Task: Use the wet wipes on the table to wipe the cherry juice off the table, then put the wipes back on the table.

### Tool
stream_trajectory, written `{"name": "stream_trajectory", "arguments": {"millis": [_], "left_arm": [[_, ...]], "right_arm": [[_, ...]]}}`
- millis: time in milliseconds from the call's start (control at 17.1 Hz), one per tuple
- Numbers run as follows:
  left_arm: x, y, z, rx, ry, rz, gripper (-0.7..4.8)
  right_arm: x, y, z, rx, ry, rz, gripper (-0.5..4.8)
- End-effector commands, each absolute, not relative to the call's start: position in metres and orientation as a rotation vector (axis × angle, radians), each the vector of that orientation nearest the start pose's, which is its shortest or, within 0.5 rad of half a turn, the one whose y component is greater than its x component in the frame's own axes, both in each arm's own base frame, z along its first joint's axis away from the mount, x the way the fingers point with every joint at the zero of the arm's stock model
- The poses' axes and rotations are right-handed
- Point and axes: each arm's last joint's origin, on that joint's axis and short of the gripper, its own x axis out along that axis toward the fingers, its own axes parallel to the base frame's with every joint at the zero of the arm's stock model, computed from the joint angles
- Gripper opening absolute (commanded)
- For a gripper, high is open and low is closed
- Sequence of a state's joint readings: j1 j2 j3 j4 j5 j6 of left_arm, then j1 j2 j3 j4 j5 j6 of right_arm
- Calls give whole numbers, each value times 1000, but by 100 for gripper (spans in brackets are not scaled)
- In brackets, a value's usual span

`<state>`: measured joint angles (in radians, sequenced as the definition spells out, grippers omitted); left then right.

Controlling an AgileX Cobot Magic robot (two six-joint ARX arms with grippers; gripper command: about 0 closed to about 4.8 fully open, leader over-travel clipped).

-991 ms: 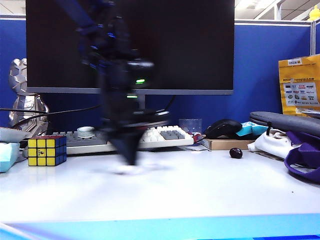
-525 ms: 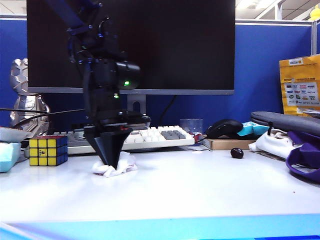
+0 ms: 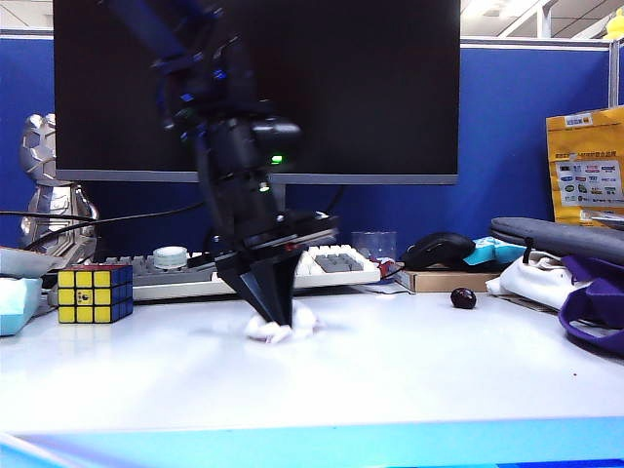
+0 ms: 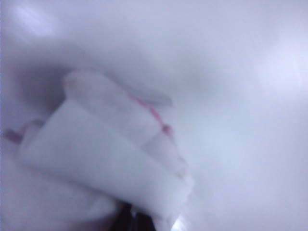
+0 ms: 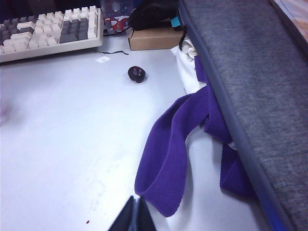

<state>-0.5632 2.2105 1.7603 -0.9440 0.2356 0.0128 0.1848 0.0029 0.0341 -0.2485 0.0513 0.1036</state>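
Exterior view: we see the left tool (image 3: pixel 276 320) clamped on the wet wipes (image 3: pixel 283 327), pressing them to the desk (image 3: pixel 409 361) just in front of the keyboard (image 3: pixel 322 265). Our right tool (image 5: pixel 134 214), jaws together and empty, hangs near the purple strap (image 5: pixel 168 159), well right of the keyboard.

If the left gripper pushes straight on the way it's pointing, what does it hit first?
The left gripper points down, shut on the wet wipes, already bunched against the table. It would likely only squash them onto the tabletop.
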Motion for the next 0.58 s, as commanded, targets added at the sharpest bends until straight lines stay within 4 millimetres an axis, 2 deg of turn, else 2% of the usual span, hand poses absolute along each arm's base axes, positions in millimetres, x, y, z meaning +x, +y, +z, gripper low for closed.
{"name": "stream_trajectory", "arguments": {"millis": [58, 175, 292, 583], "left_arm": [[345, -242, 159, 402, 1594, -643, -5], [339, -235, 158, 487, 1661, -575, -5], [346, -220, 159, 525, 1678, -502, -5], [375, -176, 159, 417, 1654, -386, -5]], "right_arm": [[92, 16, 151, 76, 218, 124, 0], [92, 16, 151, 76, 218, 124, 0], [92, 16, 151, 76, 218, 124, 0], [92, 16, 151, 76, 217, 124, 0]]}}
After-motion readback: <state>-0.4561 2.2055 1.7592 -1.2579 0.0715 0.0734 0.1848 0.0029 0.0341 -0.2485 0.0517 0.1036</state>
